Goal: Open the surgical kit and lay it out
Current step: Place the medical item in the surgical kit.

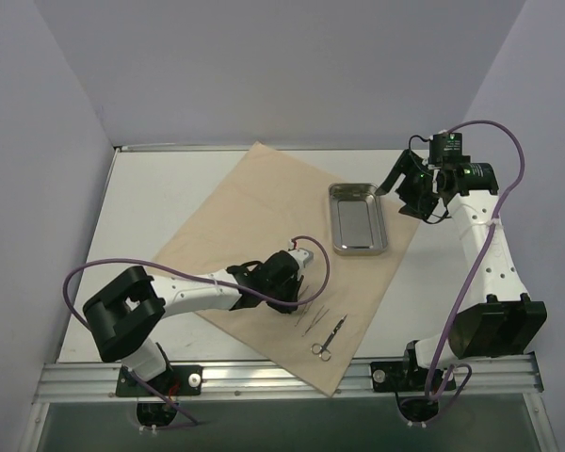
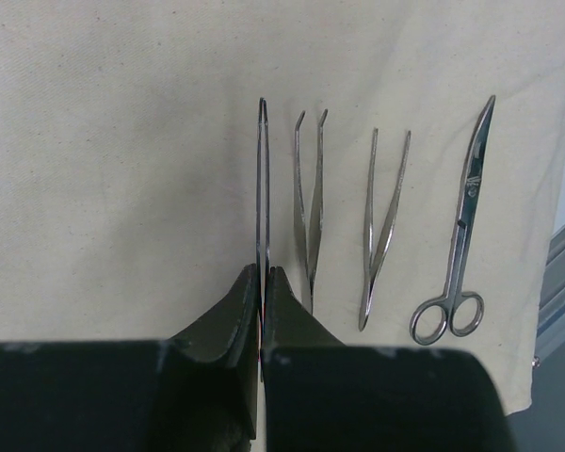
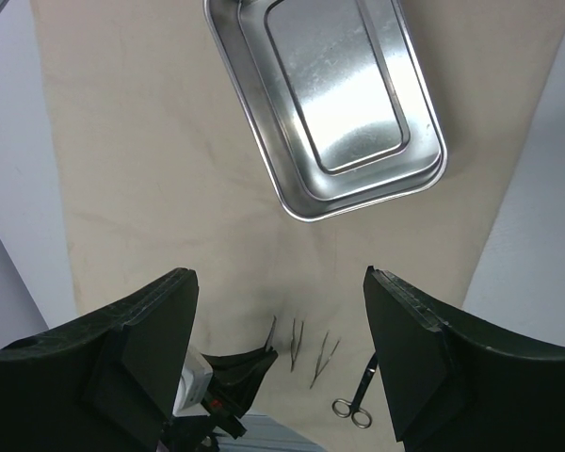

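Note:
The beige wrap sheet (image 1: pixel 235 217) lies spread open on the table. The steel tray (image 1: pixel 360 218) sits empty on its far right part. My left gripper (image 2: pixel 263 275) is shut on thin metal tweezers (image 2: pixel 262 188), low over the sheet's near part (image 1: pixel 297 290). Beside them lie curved-tip tweezers (image 2: pixel 310 198), straight tweezers (image 2: pixel 384 221) and scissors (image 2: pixel 461 245) in a row. My right gripper (image 3: pixel 278 275) is open and empty, raised to the right of the tray (image 3: pixel 348 104), and it shows in the top view (image 1: pixel 407 191).
The sheet's near corner reaches the metal rail at the table's front edge (image 1: pixel 264 377). Bare white table (image 1: pixel 160 198) lies left of the sheet. Walls enclose the left, back and right sides.

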Robot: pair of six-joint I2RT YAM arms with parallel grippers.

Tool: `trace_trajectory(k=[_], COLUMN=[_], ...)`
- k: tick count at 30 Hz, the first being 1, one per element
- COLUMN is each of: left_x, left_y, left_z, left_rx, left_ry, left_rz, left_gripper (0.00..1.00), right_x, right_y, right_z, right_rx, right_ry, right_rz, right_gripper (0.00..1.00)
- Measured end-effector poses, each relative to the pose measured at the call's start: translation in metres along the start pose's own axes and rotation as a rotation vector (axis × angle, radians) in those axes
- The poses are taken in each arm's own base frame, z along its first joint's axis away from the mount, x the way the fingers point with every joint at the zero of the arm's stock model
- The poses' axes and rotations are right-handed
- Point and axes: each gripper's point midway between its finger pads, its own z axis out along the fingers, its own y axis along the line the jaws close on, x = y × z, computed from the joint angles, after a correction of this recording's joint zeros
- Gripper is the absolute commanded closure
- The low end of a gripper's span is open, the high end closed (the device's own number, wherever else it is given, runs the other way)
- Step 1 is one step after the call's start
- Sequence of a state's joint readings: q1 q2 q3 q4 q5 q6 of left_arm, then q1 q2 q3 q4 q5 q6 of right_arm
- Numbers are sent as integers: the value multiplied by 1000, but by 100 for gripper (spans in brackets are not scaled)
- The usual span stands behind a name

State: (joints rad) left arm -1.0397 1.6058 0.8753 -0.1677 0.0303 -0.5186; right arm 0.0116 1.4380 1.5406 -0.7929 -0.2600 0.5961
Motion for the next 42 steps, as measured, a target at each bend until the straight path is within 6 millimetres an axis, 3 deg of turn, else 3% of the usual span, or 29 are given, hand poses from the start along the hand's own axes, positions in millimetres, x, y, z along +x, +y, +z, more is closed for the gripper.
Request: trace_trajectory(k=[6, 18, 32, 42], left_x=[11, 1, 11, 12], left_y=[7, 2, 22, 19], left_z=[13, 22, 8, 9], left_rx=[-27, -37, -134, -125], left_ry=[39, 51, 47, 54], left_rz=[-9, -28, -65, -65], left_gripper=[98, 98, 98, 95], right_x=[0, 1, 3, 4], right_y=[0, 1, 0, 1], right_z=[0, 0, 9, 9], right_rx=[-3, -8, -1, -7], right_ry=[2, 9, 35, 38], right_rz=[0, -2, -2, -2], right_gripper=[28, 27, 27, 27])
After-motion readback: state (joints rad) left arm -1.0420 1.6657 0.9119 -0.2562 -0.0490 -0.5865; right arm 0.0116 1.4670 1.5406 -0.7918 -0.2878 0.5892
